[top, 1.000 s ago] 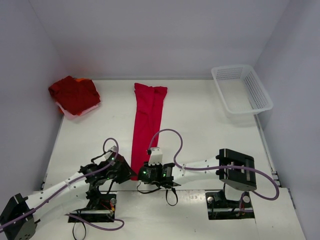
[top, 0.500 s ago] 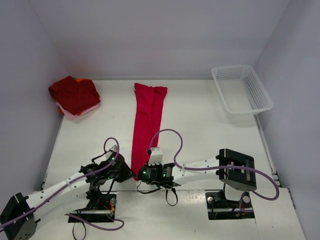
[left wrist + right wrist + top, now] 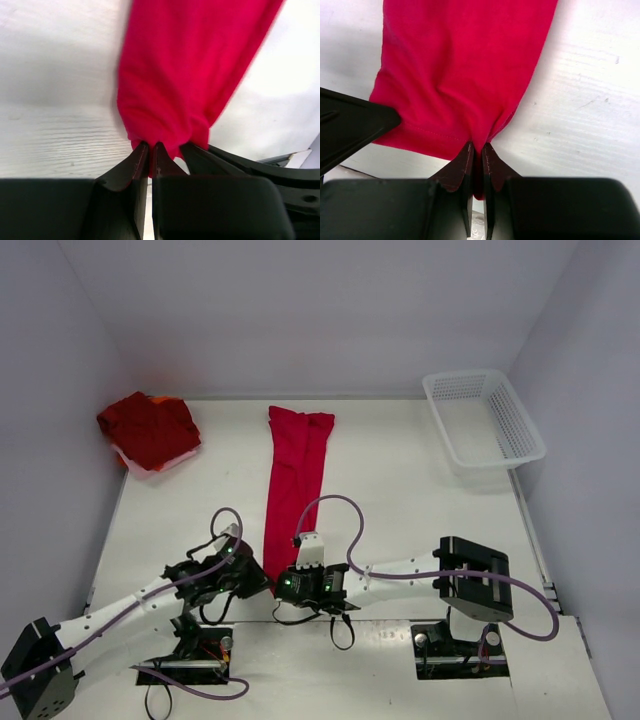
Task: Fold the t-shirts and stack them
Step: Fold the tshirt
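Across the middle of the white surface (image 3: 420,510), running from 12 o'clock down toward 6 o'clock: one bright red t-shirt (image 3: 295,480), folded lengthwise into a long narrow strip and lying flat along most of its length.

At 6 o'clock, at the near end of that strip: both arms angled inward, left tool (image 3: 262,585) and right tool (image 3: 284,586) side by side, close together.

From the left wrist view: black fingers pressed together, pinching a bunched fold of red cloth at the strip's near left corner. Wrinkles gathering just above the fingertips. Slightly blurred. Dark finger of the other arm at 4 o'clock, just beside the same hem.

From the right wrist view: fingers likewise pressed together, nipping a small pleat at the near right corner, stitched hem line visible at 8 o'clock of the grip. Dark edge of the left arm's finger at 9 o'clock.

Cannot tell whether the pinched end sits on the surface or just off it.

At 10 o'clock, against the left wall: compact bundle of darker red folded t-shirts (image 3: 148,430).

At 2 o'clock, near the right wall: white mesh basket (image 3: 524,416), well apart from all the cloth.
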You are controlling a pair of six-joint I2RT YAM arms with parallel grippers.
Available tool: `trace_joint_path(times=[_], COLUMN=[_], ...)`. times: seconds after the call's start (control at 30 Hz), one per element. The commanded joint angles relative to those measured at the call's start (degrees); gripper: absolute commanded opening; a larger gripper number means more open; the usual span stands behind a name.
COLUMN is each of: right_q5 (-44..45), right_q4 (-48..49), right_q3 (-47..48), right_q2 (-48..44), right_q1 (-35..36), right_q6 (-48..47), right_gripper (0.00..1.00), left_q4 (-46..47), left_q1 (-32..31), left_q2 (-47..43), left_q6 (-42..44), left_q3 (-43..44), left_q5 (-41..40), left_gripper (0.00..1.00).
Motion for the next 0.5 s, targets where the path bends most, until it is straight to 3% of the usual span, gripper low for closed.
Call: trace_joint_path(times=[0.0,0.47], right_q5=[3.9,5.1], right_q4=[-2.8,-4.4], right_q3=[3.0,6.2], right_q2=[-3.6,-7.0], right_q1=[-1.0,-4.7], right_q6=[-1.6,-7.1], right_gripper=[0.0,0.0], left_q4=[1.6,1.3], left_q1=[-0.3,-0.1], left_q2=[1.8,6.3], left_q6=[1.8,4.2], left_q3=[6.3,12.1], left_q5=[-2.0,-4.4], left_gripper=[0.0,0.0])
